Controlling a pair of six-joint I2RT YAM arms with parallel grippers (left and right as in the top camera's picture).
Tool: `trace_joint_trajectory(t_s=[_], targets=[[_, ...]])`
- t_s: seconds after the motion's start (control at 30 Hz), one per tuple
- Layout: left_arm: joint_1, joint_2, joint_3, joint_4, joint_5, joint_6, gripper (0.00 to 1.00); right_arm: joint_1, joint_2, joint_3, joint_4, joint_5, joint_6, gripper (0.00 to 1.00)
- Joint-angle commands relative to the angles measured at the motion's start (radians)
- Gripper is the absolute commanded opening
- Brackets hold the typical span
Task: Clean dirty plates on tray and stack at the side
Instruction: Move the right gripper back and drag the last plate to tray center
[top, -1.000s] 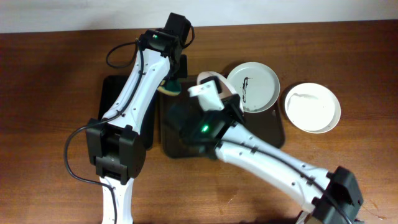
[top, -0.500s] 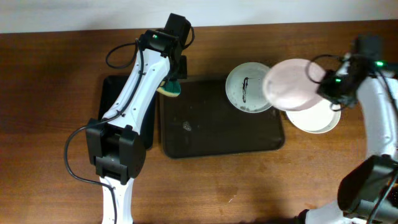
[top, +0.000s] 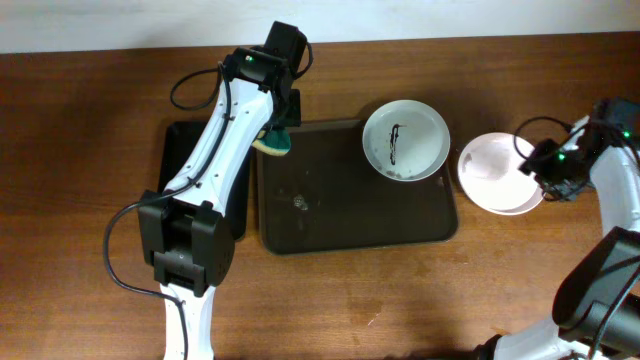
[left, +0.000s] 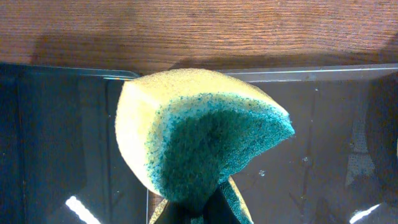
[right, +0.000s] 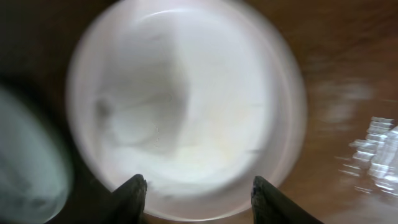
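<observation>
On the tray (top: 340, 205) sits one smeared plate (top: 405, 140); left claw (top: 278, 132) grips sponge (left: 199, 143), right claw (right: 198, 190) gapes open.

No text, label, number or sign can be read anywhere.

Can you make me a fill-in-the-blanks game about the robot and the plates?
1. The left gripper squeezes a yellow and ____ sponge.
2. Only ____ dirty plate lies on the tray.
3. The stack of plates sits on the table beside the tray, on the robot's ____ side.

Missing words: green, one, right.
</observation>
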Motion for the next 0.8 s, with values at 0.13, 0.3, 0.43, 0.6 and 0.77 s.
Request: trace_joint_trajectory(t_s=[0.13,0.3,0.43,0.6,0.77], targets=[[0.001,-0.006,0.013,0.0,0.001,0.016,0.0,0.381,0.006,-0.006,0.087,0.159,0.253,0.46],[0.001,-0.006,0.013,0.0,0.0,0.016,0.0,0.481,0.122,-0.01,0.115,0.213,0.316,0.41],[0.001,-0.006,0.013,0.0,0.0,0.016,0.0,0.502,0.175,-0.01,0.113,0.186,0.312,0.22],[0.001,-0.006,0.013,0.0,0.0,0.016,0.0,0.604,0.179,-0.01,0.1,0.189,0.281,0.07],[0.001,-0.006,0.013,0.0,0.0,0.016,0.0,0.752,0.179,-0.01,0.002,0.148,0.238,0.04]])
